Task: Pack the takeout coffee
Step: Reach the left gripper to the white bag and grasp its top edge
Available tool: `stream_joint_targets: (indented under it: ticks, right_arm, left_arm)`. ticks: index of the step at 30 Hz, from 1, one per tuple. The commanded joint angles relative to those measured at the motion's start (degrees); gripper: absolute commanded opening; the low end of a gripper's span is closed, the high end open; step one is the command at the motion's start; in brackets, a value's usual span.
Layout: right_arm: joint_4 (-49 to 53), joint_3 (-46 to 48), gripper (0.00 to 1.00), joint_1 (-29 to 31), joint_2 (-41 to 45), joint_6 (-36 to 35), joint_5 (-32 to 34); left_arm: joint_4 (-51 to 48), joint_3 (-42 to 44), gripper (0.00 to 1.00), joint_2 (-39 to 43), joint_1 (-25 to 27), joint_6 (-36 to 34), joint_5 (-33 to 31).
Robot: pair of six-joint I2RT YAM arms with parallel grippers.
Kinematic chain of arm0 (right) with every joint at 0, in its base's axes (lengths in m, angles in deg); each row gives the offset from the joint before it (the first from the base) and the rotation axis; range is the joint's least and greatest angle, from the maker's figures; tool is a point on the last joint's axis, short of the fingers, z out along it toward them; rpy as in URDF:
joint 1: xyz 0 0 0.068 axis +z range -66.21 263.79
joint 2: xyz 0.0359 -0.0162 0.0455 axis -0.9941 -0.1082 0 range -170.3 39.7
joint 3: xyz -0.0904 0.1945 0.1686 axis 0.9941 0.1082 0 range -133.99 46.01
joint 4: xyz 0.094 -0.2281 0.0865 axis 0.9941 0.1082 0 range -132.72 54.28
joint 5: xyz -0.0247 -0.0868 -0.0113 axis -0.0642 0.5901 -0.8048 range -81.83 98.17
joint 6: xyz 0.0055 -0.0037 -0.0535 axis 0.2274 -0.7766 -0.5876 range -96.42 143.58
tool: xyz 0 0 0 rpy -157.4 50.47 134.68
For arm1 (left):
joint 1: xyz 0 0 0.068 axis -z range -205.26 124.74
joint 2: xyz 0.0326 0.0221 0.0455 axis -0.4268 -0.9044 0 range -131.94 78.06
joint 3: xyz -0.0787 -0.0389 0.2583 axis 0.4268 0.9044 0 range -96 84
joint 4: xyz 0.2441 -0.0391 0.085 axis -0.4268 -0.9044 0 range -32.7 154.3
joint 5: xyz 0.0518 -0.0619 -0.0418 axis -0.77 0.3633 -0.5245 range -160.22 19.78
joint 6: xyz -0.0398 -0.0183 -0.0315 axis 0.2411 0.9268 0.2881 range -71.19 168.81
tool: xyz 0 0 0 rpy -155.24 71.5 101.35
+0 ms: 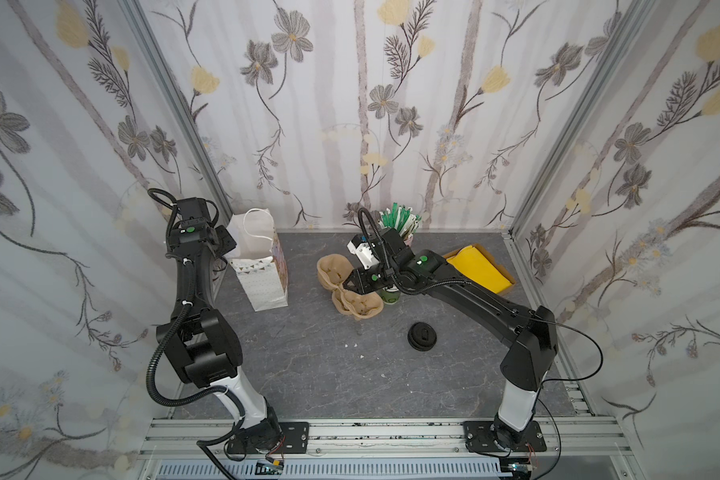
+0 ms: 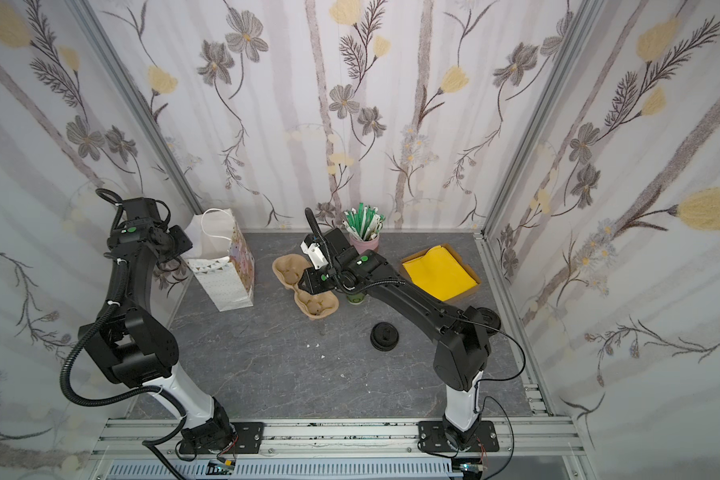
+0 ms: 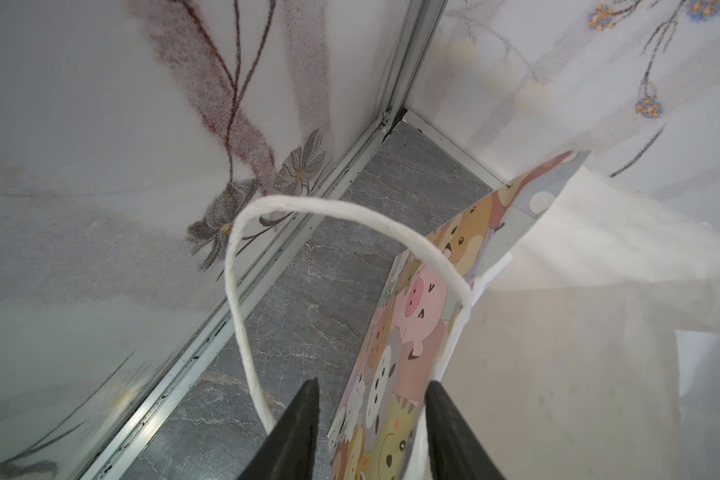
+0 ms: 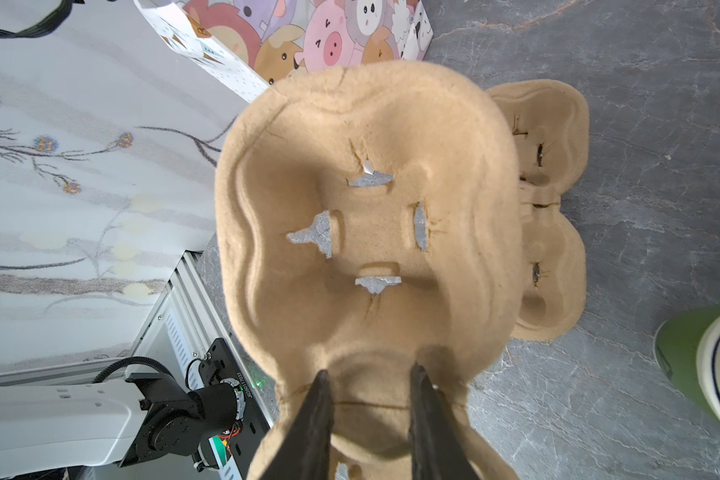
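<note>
A white handled bag (image 1: 262, 270) with cartoon animals on its side stands open at the back left. My left gripper (image 3: 373, 382) is open, one finger outside the printed wall (image 3: 416, 332) and one inside the bag, beside the rope handle (image 3: 242, 332). My right gripper (image 4: 371, 372) is shut on the middle ridge of a brown pulp cup carrier (image 4: 362, 208) and holds it off the table. A second carrier (image 4: 549, 232) lies below it. The takeout coffee shows only as a black round lid (image 2: 490, 319) past the right arm's elbow. Its cup is hidden.
A stack of green lidless cups (image 1: 389, 296) stands under the right wrist. Loose black lids (image 1: 422, 336) lie at mid table. A pink cup of straws (image 2: 364, 241) and a box of yellow napkins (image 1: 481, 268) sit at the back. Walls close three sides.
</note>
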Motion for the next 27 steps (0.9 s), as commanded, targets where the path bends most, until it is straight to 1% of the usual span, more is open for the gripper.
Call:
stream_joint_targets:
  ticks: [1,4,6,9,11,14,16,21,27]
  right_arm:
    - [-3.09,-0.17,0.24,0.04,-0.83,0.42,-1.27]
    - [-3.18,-0.61,0.24,0.0,-0.99,0.32,-1.44]
    - [-3.23,-0.73,0.24,0.04,-1.31,0.24,-1.63]
    - [-3.24,-0.74,0.24,0.06,-1.66,0.15,-2.04]
    - [-3.25,-0.69,0.24,0.07,-1.74,-0.02,-2.24]
    - [-3.18,-0.74,0.24,0.01,-1.76,-0.11,-2.5]
    - [-3.11,-0.7,0.24,0.08,-1.68,-0.11,-2.62]
    - [-2.67,-0.74,0.24,-0.28,-0.93,-0.28,-3.04]
    - [-0.93,-0.48,0.24,-0.71,1.15,-0.46,-3.6]
  left_arm:
    - [-0.19,0.59,0.37,0.64,-0.07,-0.53,1.89]
    - [-0.22,0.96,0.31,1.25,-0.07,0.03,3.24]
    - [-0.14,1.14,0.3,1.84,-0.07,0.61,4.22]
    - [0.08,1.44,0.23,2.69,-0.07,1.18,5.7]
    - [0.22,1.73,0.14,3.1,-0.09,1.56,6.52]
    - [0.42,1.92,0.08,3.43,-0.07,2.64,7.95]
    - [0.52,1.95,0.01,3.78,-0.07,3.76,8.86]
    - [0.92,4.26,0.0,7.15,0.35,7.62,11.31]
    - [1.89,11.57,0.0,16.36,1.67,11.18,13.04]
